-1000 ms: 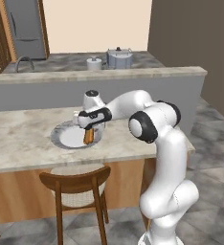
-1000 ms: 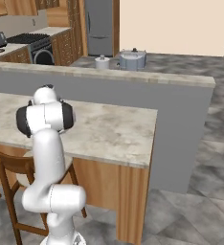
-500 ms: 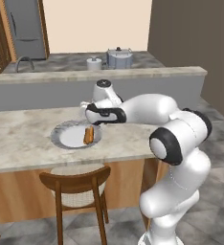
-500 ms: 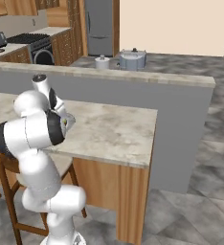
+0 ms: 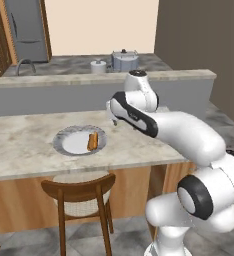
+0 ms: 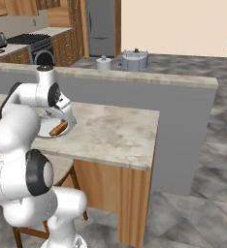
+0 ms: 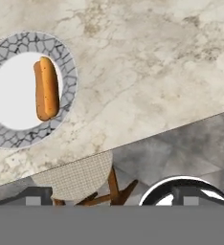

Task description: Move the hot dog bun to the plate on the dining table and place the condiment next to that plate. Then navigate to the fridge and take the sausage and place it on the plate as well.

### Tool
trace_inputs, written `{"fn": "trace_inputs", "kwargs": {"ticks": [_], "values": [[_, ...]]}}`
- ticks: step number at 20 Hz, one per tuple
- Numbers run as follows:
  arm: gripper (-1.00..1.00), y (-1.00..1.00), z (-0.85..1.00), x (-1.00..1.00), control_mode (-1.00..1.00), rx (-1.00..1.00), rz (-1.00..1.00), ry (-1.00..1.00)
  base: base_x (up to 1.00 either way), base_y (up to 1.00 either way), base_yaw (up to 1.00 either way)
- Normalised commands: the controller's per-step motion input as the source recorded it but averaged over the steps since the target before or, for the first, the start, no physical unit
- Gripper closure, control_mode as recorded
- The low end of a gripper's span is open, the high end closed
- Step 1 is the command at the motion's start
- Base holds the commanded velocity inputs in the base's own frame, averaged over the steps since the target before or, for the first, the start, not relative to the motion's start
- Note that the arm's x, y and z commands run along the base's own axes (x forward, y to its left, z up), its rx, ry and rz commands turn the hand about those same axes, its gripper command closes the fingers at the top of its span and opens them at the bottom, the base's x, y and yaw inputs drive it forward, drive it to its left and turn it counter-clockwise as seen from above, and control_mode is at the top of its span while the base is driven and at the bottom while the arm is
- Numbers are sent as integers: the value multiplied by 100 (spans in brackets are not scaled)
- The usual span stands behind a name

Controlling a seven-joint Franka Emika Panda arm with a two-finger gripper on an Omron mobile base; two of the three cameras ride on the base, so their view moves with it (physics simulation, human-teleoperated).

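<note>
Already the hot dog bun point(image 7: 46, 88) lies on the plate point(image 7: 67, 67), off to one side of the gripper point(image 5: 112, 114), which hangs above bare dining table point(image 7: 147, 72). Its jaws hold nothing I can make out, but whether they stand apart or closed I cannot tell. The risk ahead, I judge, is a wide swing of the arm clipping the grey ledge point(image 5: 54, 92) just beyond the jaws. Toward the table's near edge, over the chair point(image 7: 80, 179), lies free room.
</note>
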Motion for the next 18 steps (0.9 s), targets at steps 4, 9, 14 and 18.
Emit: {"fn": "trace_inputs", "kwargs": {"ticks": [4,9,14,18], "values": [[-100,-98,8,-92,-100,-3,0,18,0,0,0],[-100,-83,0,-63,-100,-9,2,18,0,0,0],[-100,-58,0,-56,-100,-11,8,9,0,0,0],[-100,-20,0,-21,-100,-16,9,4,0,0,0]]}}
